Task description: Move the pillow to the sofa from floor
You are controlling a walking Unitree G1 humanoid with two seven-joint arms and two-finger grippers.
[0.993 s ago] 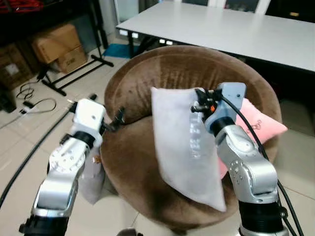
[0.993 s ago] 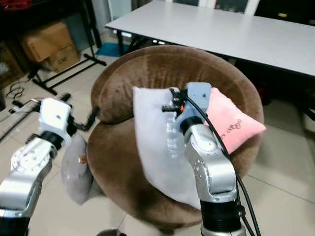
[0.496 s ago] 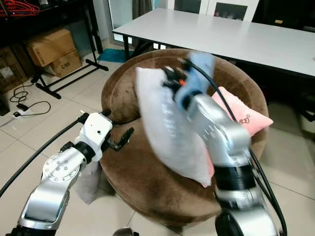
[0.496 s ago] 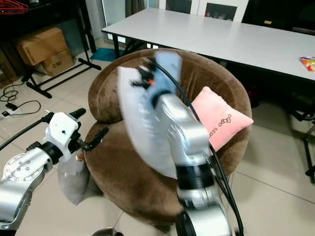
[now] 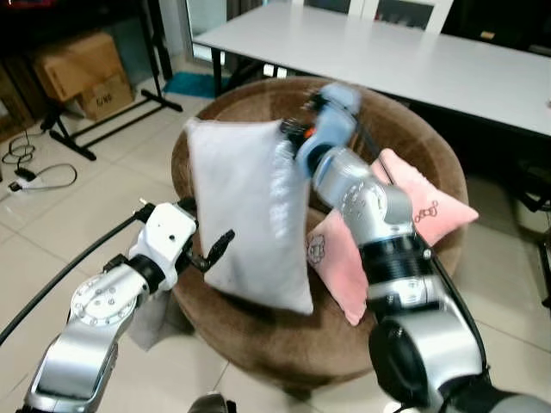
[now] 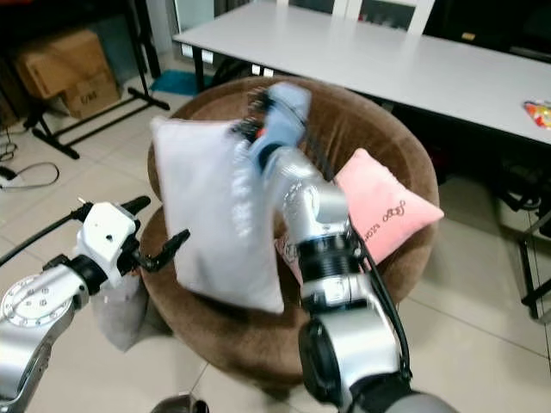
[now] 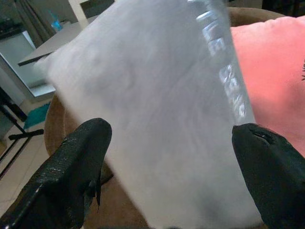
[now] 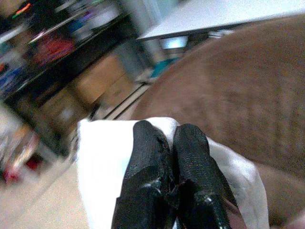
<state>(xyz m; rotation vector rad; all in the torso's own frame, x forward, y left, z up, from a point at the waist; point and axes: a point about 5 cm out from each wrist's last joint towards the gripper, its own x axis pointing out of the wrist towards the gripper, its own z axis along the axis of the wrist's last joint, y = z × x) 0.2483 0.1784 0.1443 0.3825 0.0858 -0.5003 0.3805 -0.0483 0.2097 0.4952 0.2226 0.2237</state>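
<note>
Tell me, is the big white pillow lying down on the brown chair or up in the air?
Up in the air. The big white fabric pillow dangles by its top edge from the shut right pincer, over the round brown sofa chair.

Right gripper holds a white pillow by its top edge, hanging above the brown sofa. A pink pillow leans against the sofa's back. Left gripper sits beside the white pillow's lower edge, fingers apart.

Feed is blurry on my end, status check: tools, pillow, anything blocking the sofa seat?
Right tool shut on the white pillow, hanging above the brown sofa. Left tool open, facing it. One pink pillow on the seat's right side.
</note>
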